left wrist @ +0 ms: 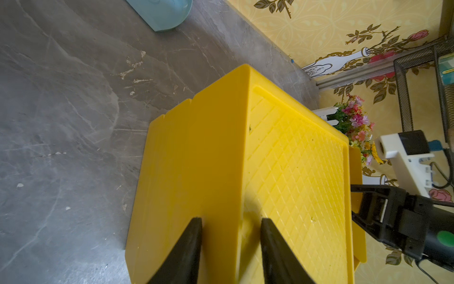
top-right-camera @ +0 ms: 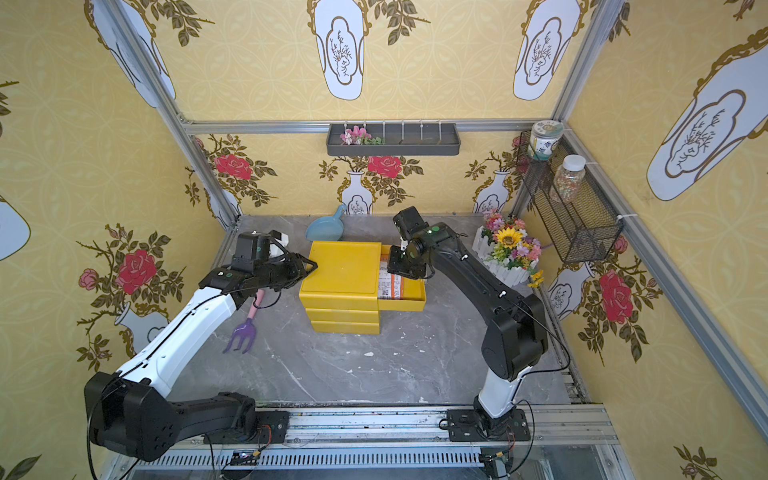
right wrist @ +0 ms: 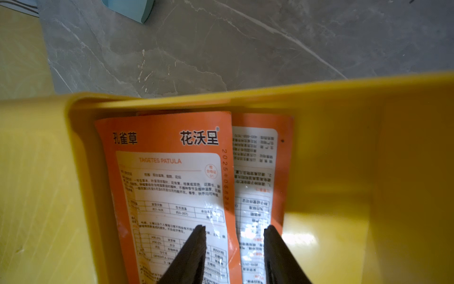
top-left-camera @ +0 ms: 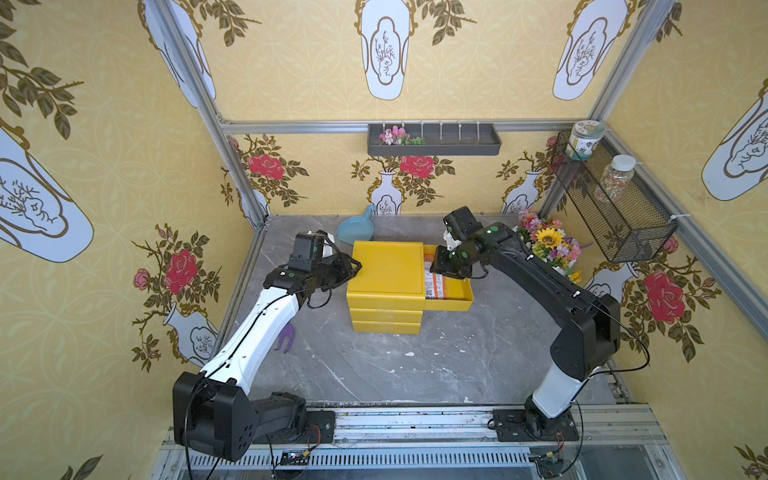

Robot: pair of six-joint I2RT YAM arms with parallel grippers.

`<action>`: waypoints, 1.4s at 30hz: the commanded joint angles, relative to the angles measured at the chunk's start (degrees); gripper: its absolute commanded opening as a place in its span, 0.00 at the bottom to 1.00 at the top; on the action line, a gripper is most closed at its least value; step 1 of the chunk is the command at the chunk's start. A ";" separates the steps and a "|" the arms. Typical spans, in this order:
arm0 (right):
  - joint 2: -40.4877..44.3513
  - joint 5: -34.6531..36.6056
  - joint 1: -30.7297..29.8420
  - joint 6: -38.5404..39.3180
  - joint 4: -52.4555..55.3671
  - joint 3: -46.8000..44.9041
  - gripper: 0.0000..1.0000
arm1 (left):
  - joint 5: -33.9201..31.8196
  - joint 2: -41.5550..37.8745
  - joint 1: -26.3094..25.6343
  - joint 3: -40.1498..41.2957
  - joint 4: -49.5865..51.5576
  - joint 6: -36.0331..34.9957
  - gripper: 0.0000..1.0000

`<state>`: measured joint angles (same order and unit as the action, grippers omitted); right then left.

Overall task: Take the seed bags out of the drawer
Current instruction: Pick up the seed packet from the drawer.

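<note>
Seed bags (right wrist: 172, 184), two of them, are lying side by side with the text side up, directly under the right pincer (right wrist: 234, 228). One yellow cabinet (top-left-camera: 386, 270) is standing between the two pincers. Of its three drawers, only the top drawer (top-left-camera: 455, 300) is standing pulled out, below the right pincer, and it is holding both bags. The right pincer is hanging narrowly apart, one fingertip over each bag, gripping nothing. The left pincer (left wrist: 231, 221) is also standing narrowly apart, straddling the cabinet's upper edge.
</note>
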<state>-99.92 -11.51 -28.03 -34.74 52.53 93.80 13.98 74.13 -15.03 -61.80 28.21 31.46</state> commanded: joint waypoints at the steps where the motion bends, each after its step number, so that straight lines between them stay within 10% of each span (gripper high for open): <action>1: -0.45 -1.37 0.33 1.13 -1.97 -0.48 0.43 | -1.34 1.33 -0.18 1.21 9.62 0.31 0.43; 23: -0.51 -8.44 0.63 -4.42 -10.23 -6.08 0.33 | -1.89 -0.24 -0.18 2.78 9.70 0.49 0.43; 42: 3.80 -5.41 2.76 -2.58 -4.69 -1.96 0.00 | -2.66 0.46 -0.23 2.39 9.51 0.62 0.43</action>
<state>-97.14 -19.11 -25.54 -38.89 45.52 90.59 13.87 73.45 -15.09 -60.36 25.96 32.58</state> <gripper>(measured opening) 0.065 0.428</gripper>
